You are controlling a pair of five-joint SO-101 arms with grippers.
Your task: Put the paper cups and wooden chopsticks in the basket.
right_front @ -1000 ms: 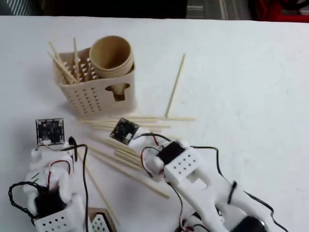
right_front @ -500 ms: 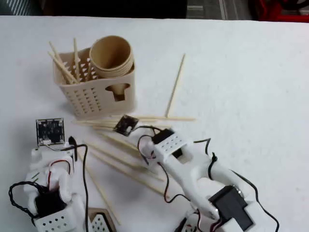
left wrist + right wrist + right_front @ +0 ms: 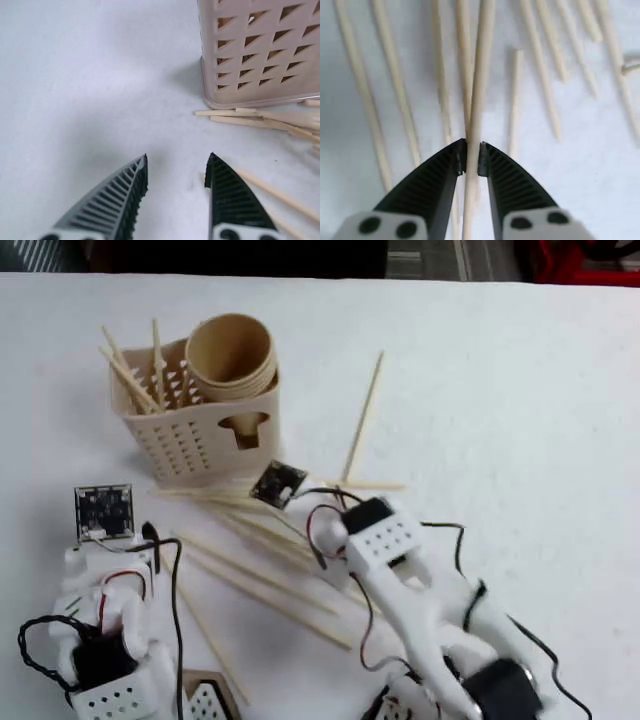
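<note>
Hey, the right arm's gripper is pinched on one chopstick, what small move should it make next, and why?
Probably raise the right gripper straight up a little. Its jaws are closed on one pale wooden chopstick, and other loose chopsticks lie close beside it on the white table; lifting first should clear them before carrying it to the beige perforated plastic basket.
</note>
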